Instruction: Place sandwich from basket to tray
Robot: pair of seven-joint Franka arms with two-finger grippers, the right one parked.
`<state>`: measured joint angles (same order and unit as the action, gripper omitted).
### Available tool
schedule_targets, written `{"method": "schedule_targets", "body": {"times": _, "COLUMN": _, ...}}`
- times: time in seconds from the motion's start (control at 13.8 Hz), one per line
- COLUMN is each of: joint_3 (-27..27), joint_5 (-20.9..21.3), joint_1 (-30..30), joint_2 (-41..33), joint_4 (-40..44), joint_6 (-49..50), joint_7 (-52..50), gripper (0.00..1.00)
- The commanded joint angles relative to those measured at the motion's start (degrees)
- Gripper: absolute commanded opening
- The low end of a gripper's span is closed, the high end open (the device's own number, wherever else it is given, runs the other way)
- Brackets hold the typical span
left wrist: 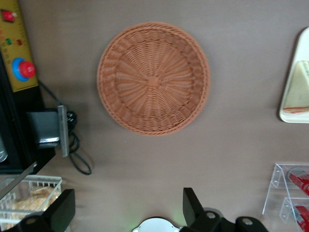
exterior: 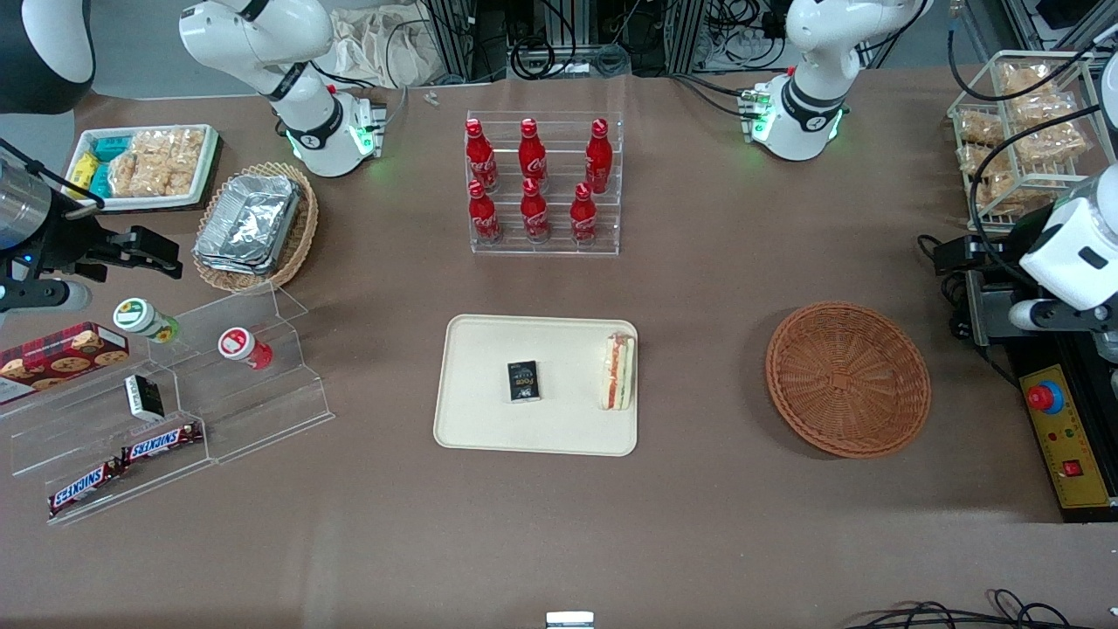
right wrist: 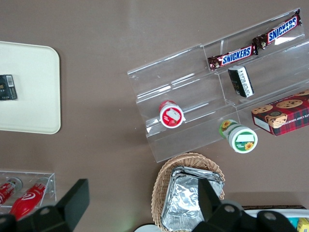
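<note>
Sandwich (exterior: 618, 372) sits on the tray (exterior: 489, 432), mid-frame, right by its rim nearest the empty basket (exterior: 847, 379). The tool (left wrist: 125, 212) hangs wide apart, holding nothing, high above the table (exterior: 559, 524). Risk: that edge spot, a nudge tips it off.

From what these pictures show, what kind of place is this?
Probably a robotics lab staged as a snack shop: cola bottles in a clear rack, Snickers bars on acrylic steps, cables and an emergency-stop box. The left arm's claw hangs open above the empty basket.
</note>
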<state>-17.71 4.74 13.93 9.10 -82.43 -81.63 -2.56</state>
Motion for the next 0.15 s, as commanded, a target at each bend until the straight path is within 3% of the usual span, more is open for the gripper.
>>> {"method": "schedule_targets", "body": {"times": 0.0, "joint_3": 11.0, "joint_5": -1.0, "joint_1": -10.0, "joint_2": -2.0, "joint_4": -0.2, "joint_6": 1.4, "joint_7": 0.9, "gripper": 1.00}}
{"method": "schedule_targets", "body": {"times": 0.07, "joint_3": 11.2, "joint_5": -1.6, "joint_1": -10.0, "joint_2": -2.1, "joint_4": -0.2, "joint_6": 1.4, "joint_7": 1.0, "gripper": 1.00}}
